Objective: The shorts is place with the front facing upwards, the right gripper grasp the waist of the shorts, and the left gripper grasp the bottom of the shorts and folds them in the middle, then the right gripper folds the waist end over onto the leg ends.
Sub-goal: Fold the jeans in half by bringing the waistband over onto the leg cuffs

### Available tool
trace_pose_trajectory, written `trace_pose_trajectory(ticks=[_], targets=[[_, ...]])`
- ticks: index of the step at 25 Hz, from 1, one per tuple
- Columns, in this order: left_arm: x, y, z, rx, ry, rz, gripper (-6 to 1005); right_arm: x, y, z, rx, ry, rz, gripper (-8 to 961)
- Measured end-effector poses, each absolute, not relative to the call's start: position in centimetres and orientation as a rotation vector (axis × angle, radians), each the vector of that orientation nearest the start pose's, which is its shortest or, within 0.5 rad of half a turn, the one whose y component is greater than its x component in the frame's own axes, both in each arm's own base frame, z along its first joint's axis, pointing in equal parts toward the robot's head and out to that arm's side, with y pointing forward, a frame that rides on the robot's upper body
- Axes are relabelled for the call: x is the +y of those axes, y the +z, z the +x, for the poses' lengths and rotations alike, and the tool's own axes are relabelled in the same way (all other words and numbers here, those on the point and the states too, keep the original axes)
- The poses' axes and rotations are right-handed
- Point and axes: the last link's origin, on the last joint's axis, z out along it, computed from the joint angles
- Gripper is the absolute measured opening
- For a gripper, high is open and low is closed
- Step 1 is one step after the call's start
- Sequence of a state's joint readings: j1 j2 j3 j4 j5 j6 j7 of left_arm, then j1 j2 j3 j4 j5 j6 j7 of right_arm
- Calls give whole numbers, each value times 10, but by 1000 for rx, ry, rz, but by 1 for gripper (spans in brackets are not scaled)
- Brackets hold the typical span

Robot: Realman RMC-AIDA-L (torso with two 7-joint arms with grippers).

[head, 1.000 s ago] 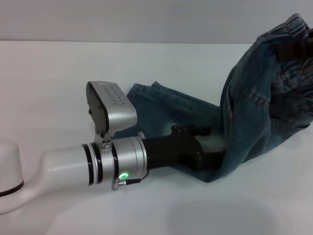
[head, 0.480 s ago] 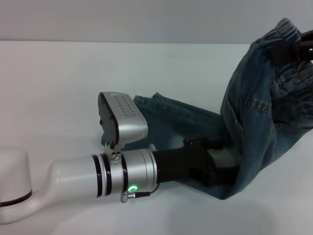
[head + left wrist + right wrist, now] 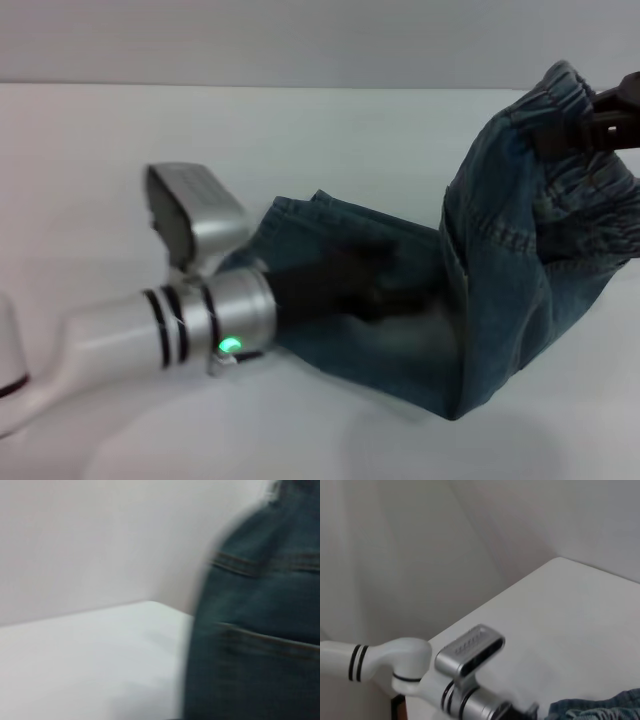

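White table (image 3: 90, 180), shorts (image 3: 500, 290) in right gripper (image 3: 600, 122).

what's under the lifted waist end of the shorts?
Under the raised waist of the shorts, held by the right gripper, denim hangs to the flat legs on the white table. The left gripper lies over them; its fingertips are blurred and the table beneath is covered.

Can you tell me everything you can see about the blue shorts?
The shorts are blue denim with pale faded patches and tan stitching. Their waist, a puckered elastic band, is lifted off the white table and pinched by the right gripper at the far right. From there the cloth hangs down and bends, and the legs lie flat on the table toward the left. The left gripper lies over the legs, too blurred to show its fingers clearly.
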State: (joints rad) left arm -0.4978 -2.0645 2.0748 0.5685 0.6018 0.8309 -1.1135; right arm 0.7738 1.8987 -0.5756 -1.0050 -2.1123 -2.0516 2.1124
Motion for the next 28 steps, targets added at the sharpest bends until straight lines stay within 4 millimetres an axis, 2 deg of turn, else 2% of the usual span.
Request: trace_pose_trajectory(ticks=[5,7,8,10,14,16,17,18,22,28], targets=[[343,-103,-233,-737,-731,-2460,830,359,122,171,910,545,-2990,61],[353,-91,-241,-733,-735,-2384,830,359,119,171,911,552,-2995,61],[353,-91,-241,-733,-735,-2384,830,359,117,171,912,555,-2998,61],[365,-65,-256,-721,-755,-2236,830,361,110,171,912,552,-3002,61],[371,-36,-271,-713,-812,-2074,830,367,91,169,876,581,-3005,61],[371,-20,-277,-704,-859,-1992,830,369,80,167,850,607,-3003,61],[371,-20,-277,-704,-859,-1992,830,370,75,166,840,616,-3001,61],[366,-2,-283,-684,-935,-1909,830,372,66,162,814,629,-2994,61],[355,16,-293,-655,-1005,-1822,830,375,54,158,802,629,-2985,62],[338,21,-303,-623,-1012,-1794,830,382,28,154,779,617,-2954,75]])
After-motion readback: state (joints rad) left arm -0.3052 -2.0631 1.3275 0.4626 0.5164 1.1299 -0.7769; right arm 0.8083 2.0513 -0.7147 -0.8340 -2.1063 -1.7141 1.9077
